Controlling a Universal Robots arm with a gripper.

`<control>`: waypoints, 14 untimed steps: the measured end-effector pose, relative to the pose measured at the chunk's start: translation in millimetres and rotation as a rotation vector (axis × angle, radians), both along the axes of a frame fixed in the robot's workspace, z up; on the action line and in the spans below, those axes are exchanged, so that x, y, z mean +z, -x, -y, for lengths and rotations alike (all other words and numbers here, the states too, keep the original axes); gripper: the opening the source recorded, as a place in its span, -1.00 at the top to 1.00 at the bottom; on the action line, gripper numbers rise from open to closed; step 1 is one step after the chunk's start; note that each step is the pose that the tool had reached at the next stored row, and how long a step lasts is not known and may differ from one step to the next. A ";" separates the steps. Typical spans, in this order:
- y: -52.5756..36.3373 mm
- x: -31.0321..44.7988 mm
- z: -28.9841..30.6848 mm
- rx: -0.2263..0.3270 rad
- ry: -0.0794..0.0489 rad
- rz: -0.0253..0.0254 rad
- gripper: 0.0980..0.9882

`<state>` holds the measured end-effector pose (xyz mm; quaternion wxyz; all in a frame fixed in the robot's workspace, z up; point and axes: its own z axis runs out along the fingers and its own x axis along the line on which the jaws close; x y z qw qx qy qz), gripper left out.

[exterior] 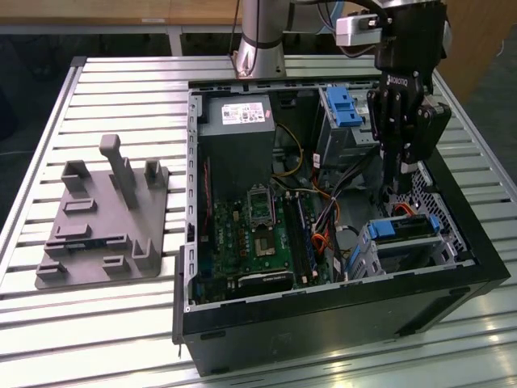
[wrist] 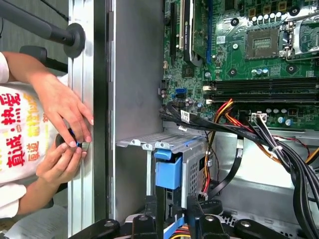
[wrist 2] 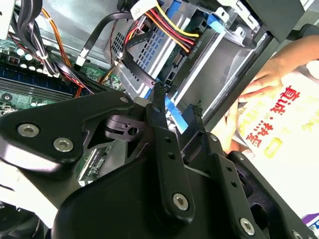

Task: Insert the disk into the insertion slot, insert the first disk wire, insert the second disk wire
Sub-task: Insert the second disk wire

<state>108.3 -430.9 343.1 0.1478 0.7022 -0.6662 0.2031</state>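
The pincer (wrist 2: 178, 99) straddles a blue flat wire (wrist 2: 177, 118) above the disk (exterior: 401, 228); black cables (wrist: 234, 130) crowd near, a person's hands (wrist: 64, 117) beside the case (wrist: 134, 74).

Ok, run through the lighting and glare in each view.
Exterior view: light glares off the slatted metal table, while the inside of the computer case lies in shade beneath the gripper. Second wrist view: the gripper's black body looms dark up front, and a person's white shirt is washed out. First wrist view: the motherboard is evenly lit.
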 end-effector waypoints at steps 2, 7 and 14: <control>-0.1 -0.5 0.0 0.002 0.000 0.0000 0.38; -0.1 -1.8 0.0 0.005 0.000 0.0000 0.43; 0.0 -3.4 -0.4 0.008 0.000 0.0001 0.58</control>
